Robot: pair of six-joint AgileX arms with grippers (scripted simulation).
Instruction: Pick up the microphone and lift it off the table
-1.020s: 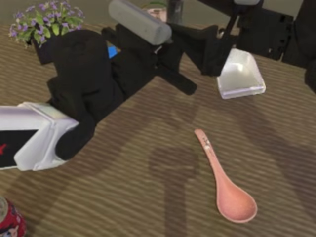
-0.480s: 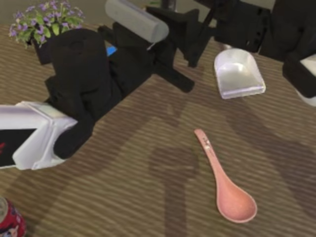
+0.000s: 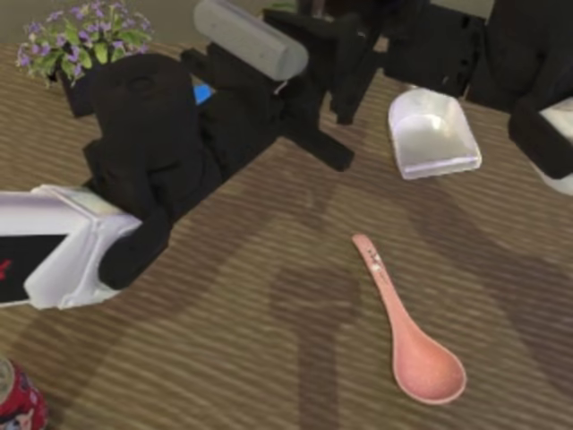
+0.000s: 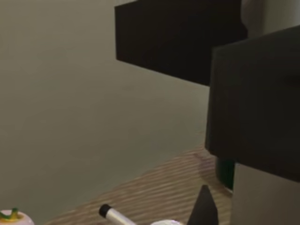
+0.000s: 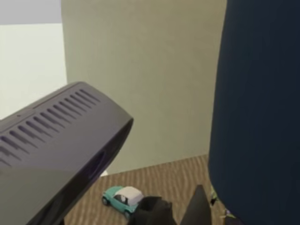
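Note:
The microphone is off the table (image 3: 224, 358), high in the top view. My left gripper (image 3: 273, 85) is shut on its grey handle. The handle fills the left wrist view's corner as a grey surface (image 4: 262, 197) next to one dark fingertip (image 4: 204, 206). The navy foam head (image 5: 258, 117) looms large and close in the right wrist view. My right gripper (image 3: 345, 94) hangs just right of the microphone, near its head end.
A pink spoon (image 3: 403, 322) lies right of the table's middle. A translucent scoop (image 3: 430, 134) sits at the back right. Purple flowers (image 3: 85, 40) stand back left and a red can (image 3: 13, 403) front left. A toy car (image 5: 123, 199) and a marker (image 4: 112, 215) lie farther off.
My right arm has swung left from above the scoop toward the microphone. The microphone is still in my left gripper.

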